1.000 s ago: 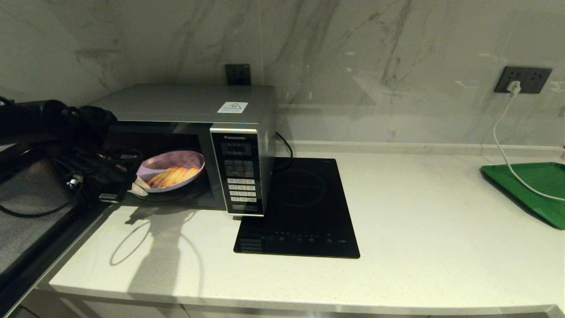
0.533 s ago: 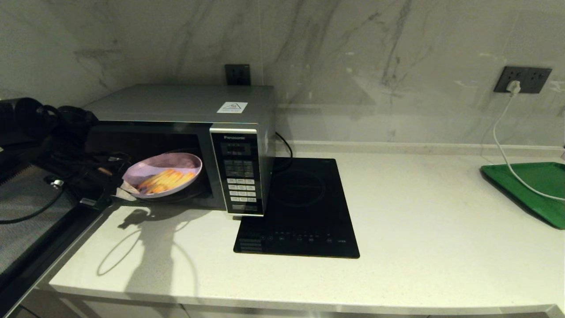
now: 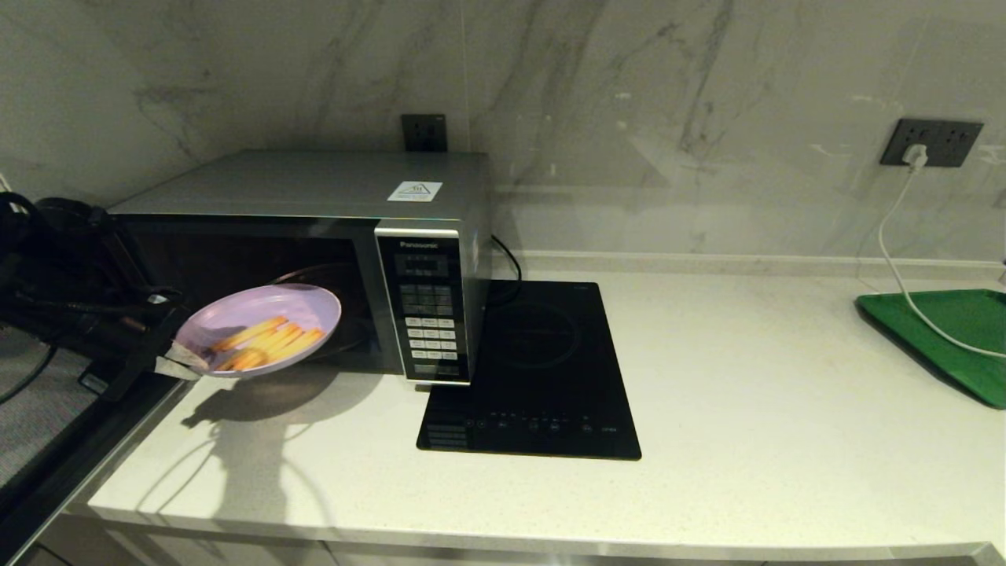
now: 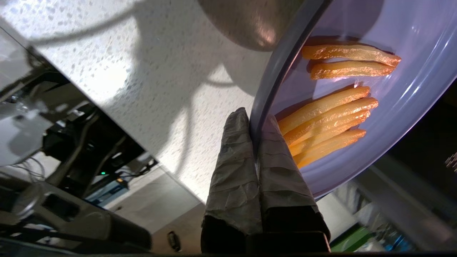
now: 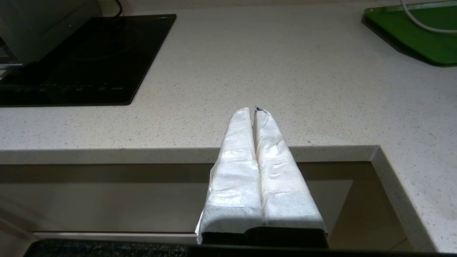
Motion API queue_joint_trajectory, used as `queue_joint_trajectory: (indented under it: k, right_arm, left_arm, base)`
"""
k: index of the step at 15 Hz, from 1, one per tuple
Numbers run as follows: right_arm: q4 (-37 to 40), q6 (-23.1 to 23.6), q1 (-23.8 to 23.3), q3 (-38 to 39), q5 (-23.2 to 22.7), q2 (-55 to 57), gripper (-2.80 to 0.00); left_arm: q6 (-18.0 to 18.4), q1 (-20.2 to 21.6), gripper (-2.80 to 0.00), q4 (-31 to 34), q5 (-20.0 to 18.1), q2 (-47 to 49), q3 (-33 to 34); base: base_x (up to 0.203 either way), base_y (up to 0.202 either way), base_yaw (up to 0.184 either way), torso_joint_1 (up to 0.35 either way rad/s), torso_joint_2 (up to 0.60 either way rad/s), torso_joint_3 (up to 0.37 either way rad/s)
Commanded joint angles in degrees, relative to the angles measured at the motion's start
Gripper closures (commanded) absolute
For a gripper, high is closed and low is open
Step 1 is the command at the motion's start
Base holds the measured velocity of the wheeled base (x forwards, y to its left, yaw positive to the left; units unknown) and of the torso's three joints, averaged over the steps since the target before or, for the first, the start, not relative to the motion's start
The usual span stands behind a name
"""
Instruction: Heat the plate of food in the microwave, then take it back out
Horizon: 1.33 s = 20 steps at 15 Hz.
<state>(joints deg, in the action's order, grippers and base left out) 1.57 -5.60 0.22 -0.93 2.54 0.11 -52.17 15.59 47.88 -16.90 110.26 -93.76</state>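
Your plate of food, lilac and carrying a small heap of orange-yellow fries, hangs tilted in the air at the open mouth of the microwave, above the pale counter where its shadow falls. Your left gripper pinches the plate's near rim, its taped fingers pressed together on either side of the edge. The microwave's opened door lies out at the far left beneath your arm. Just beside the microwave's button panel sits the flat black hob. Well apart, at the counter's right end, a green tray lies with a white cable trailing across it from the wall socket. Your right gripper waits off the counter's front edge, fingers closed on nothing.
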Motion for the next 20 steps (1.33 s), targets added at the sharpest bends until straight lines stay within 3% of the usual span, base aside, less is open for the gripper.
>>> queue_joint_trajectory:
  k: [1,7,11,15,20]
  right_arm:
    - [0.0,0.0,0.0,0.0,0.0,0.0,0.0]
    - [0.0,0.0,0.0,0.0,0.0,0.0,0.0]
    - [0.0,0.0,0.0,0.0,0.0,0.0,0.0]
    - [0.0,0.0,0.0,0.0,0.0,0.0,0.0]
    - [0.0,0.0,0.0,0.0,0.0,0.0,0.0]
  left_arm:
    - [2.2,0.3,0.0,-0.3,-0.1,-4.4,3.8]
    - [10.5,0.1,0.0,-2.5,-0.5,-13.1,15.7]
    - [15.7,-0.3,0.0,-2.3,-5.1,-19.0,24.2]
    - [18.6,-5.3,0.0,-2.3,-7.0,-23.9,33.0]
    - [16.3,-16.3,0.0,-2.9,-7.4,-25.7,36.5]
  base:
    - [0.0,0.0,0.0,0.0,0.0,0.0]
    - [0.0,0.0,0.0,0.0,0.0,0.0]
    - [0.0,0.0,0.0,0.0,0.0,0.0]
    - [0.0,0.0,0.0,0.0,0.0,0.0]
    - [0.0,0.0,0.0,0.0,0.0,0.0]
